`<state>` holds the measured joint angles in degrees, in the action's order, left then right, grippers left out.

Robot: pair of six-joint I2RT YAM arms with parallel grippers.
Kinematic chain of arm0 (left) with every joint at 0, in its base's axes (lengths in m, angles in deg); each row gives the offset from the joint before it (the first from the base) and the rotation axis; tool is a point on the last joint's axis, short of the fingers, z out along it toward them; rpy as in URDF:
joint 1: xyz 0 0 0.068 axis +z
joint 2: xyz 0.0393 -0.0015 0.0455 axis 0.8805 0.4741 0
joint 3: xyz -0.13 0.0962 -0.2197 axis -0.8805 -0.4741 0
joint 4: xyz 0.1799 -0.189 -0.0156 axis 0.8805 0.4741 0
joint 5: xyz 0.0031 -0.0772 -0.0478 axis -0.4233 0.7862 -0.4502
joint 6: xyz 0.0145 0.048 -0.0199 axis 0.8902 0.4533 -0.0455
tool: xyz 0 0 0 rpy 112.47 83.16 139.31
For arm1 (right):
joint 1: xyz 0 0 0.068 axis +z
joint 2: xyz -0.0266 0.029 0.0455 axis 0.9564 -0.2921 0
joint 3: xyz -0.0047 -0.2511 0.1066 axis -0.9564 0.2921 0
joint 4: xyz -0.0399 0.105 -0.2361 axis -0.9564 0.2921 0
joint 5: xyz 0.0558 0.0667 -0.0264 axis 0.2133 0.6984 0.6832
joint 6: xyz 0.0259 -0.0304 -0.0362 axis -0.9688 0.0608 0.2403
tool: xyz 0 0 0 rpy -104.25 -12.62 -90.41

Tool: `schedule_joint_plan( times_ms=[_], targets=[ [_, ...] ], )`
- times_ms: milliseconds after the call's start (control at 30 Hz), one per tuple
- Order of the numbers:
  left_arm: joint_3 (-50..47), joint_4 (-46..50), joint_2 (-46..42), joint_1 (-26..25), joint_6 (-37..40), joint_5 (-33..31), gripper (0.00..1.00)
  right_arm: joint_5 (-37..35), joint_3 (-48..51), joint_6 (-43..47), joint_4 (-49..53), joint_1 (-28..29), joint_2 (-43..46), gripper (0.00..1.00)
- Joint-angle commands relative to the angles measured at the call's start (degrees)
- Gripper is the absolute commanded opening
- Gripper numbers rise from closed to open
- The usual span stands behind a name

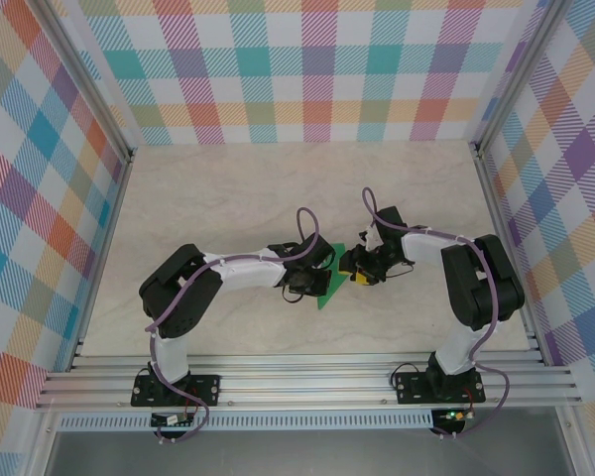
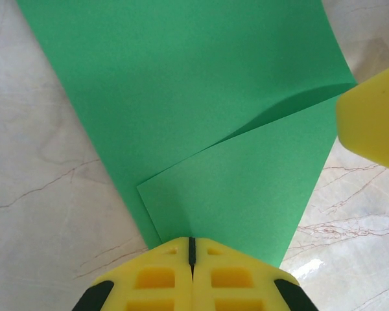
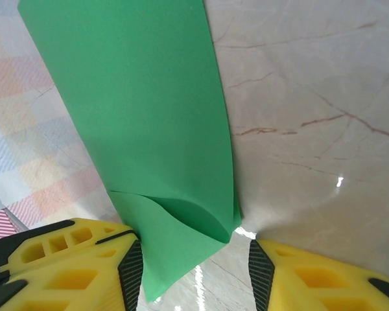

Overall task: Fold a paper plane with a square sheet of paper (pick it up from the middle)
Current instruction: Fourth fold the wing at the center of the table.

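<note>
The square sheet of paper (image 1: 333, 287) is bright green and lies partly folded on the marble table between the two arms. In the left wrist view the sheet (image 2: 181, 97) has a flap (image 2: 246, 188) laid over it, and that flap bulges up near its crease. My left gripper (image 2: 192, 249) is shut, its tips set down on the flap's near edge. My right gripper (image 3: 194, 272) is open and straddles the sheet's curled end (image 3: 181, 240), which touches the left pad (image 3: 131, 272). One right finger (image 2: 373, 120) shows beside the paper.
The marble tabletop (image 1: 228, 188) is walled by checkered panels (image 1: 307, 69) at the back and sides. Aluminium rails (image 1: 307, 382) carry both arm bases along the near edge. The grippers (image 1: 312, 286) (image 1: 360, 274) meet close together at the table's middle.
</note>
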<state>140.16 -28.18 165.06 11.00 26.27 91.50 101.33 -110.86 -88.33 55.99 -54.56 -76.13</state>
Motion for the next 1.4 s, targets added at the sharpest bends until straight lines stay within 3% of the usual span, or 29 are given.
schedule_joint_plan(
  times_ms=[0, 200, 500, 900, 1233, 1367],
  targets=[
    [-1.8, 1.3, 0.9, 0.4, -0.6, -0.4, 0.01, 2.3, -0.6, -1.0, -1.2, 0.0, -0.2, 0.48],
    [-1.7, 1.1, 1.1, 0.4, -0.5, 0.2, 0.01, 3.9, -0.7, -0.8, -1.9, 0.1, 0.3, 0.41],
    [-2.0, 0.9, 1.1, 0.4, -0.7, 0.6, 0.01, 7.7, -0.7, -0.2, -4.0, 0.1, 0.1, 0.39],
    [-2.1, 0.1, -0.2, 0.4, -1.6, 0.8, 0.02, 10.8, -2.3, 11.6, -0.9, 0.2, -3.0, 0.38],
    [-2.3, -0.2, -1.0, 0.4, -1.7, 0.8, 0.04, 9.5, -4.5, 12.7, 0.5, 0.6, -5.8, 0.19],
    [-3.1, -1.3, -3.7, 0.3, -1.5, 0.9, 0.15, 7.9, -4.2, 11.4, 1.0, 0.6, -4.9, 0.13]
  ],
)
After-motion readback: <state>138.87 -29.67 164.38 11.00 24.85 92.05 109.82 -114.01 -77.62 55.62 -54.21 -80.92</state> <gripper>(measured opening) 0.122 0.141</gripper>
